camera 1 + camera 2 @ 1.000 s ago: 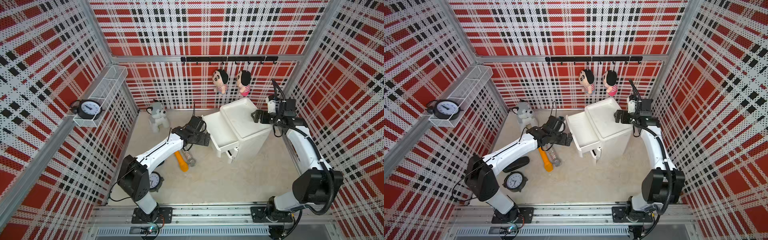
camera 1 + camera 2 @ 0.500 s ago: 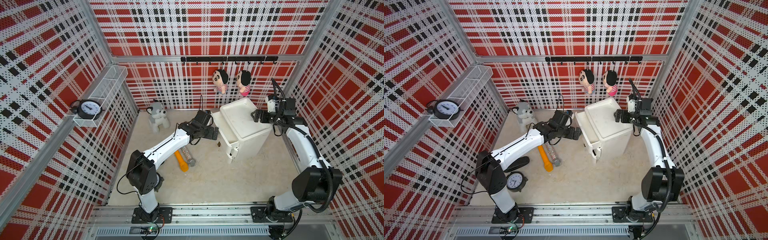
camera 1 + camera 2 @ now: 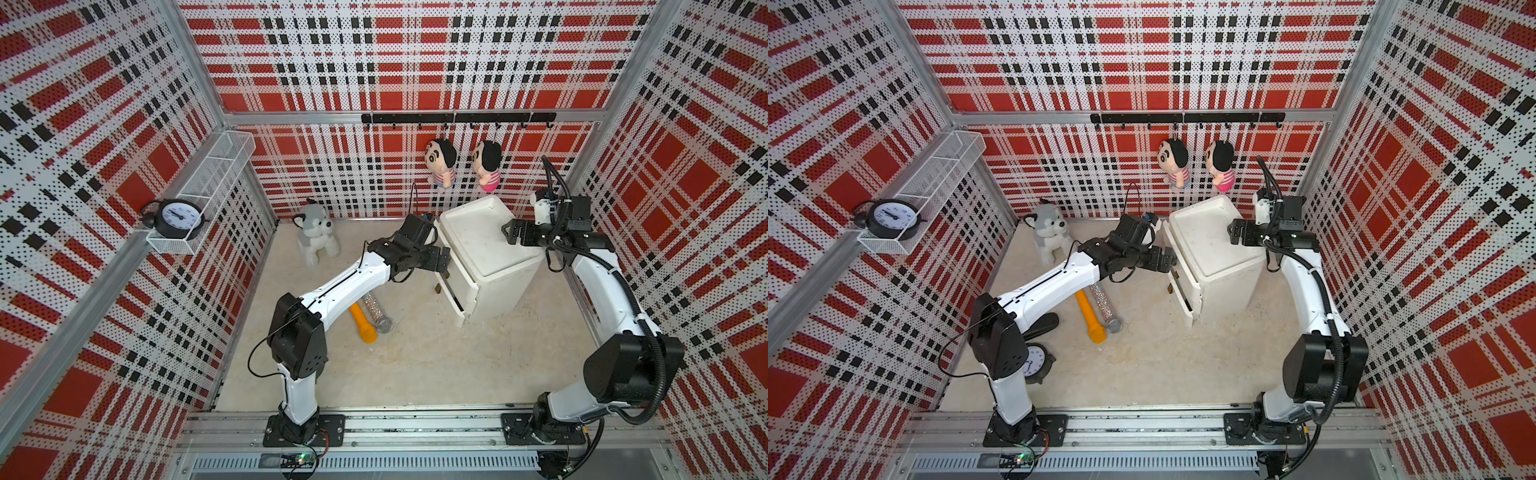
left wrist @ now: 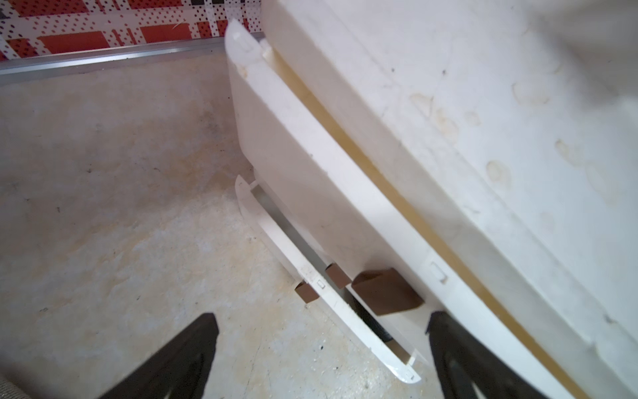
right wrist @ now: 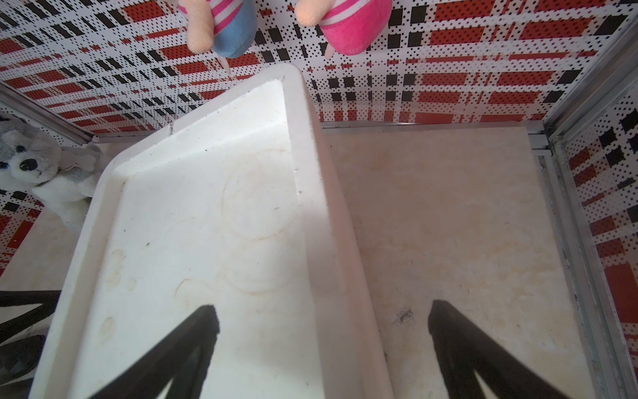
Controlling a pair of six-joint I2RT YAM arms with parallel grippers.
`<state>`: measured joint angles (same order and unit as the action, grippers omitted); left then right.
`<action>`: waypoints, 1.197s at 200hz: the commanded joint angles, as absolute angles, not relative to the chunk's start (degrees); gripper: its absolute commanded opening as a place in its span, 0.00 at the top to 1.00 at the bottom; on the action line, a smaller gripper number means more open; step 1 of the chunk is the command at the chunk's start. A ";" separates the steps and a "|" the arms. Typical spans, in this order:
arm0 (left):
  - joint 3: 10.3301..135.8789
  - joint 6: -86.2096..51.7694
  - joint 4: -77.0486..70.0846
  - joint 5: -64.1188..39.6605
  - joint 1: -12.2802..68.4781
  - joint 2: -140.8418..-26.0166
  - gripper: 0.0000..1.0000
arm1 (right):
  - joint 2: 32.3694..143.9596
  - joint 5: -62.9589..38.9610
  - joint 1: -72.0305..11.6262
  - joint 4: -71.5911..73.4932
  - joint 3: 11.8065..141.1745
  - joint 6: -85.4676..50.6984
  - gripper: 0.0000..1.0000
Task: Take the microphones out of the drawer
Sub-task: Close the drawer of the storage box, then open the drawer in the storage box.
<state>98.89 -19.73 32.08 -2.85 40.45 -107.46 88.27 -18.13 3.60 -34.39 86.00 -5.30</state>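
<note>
Both are held wide open, empty: left pincer (image 3: 444,261) at top drawer (image 4: 303,155) of cabinet (image 3: 478,239), likely to shut it; right pincer (image 3: 509,235) over cabinet rim, likely bracing. Laid beside cabinet on table (image 3: 436,365): orange microphone (image 3: 362,325), glitter microphone (image 3: 375,311).

Beige floor (image 3: 415,365): white drawer cabinet (image 3: 494,286), husky plush (image 3: 316,237), orange microphone (image 3: 363,328) beside glitter microphone (image 3: 376,311), clock (image 3: 1036,361).

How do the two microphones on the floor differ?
The orange microphone is one plain colour, head included; the glitter microphone has a sparkly silver handle and grey mesh head. The orange one lies nearer the left arm's base. Both lie flat on the floor, side by side.
</note>
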 commanded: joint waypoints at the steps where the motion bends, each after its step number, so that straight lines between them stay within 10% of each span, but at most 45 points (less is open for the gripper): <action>1: 100.83 -20.89 28.27 -4.91 41.22 -109.50 0.02 | 90.26 -18.81 3.07 -39.20 84.90 -4.52 0.00; 239: 67.49 -21.45 2.23 -13.80 35.88 -99.84 0.02 | 91.22 -18.96 2.77 -39.34 85.20 -4.28 0.00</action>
<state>68.90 -24.47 7.03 -12.53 34.87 -97.89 88.44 -18.04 3.53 -34.41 86.11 -4.78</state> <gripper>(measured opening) 0.983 0.999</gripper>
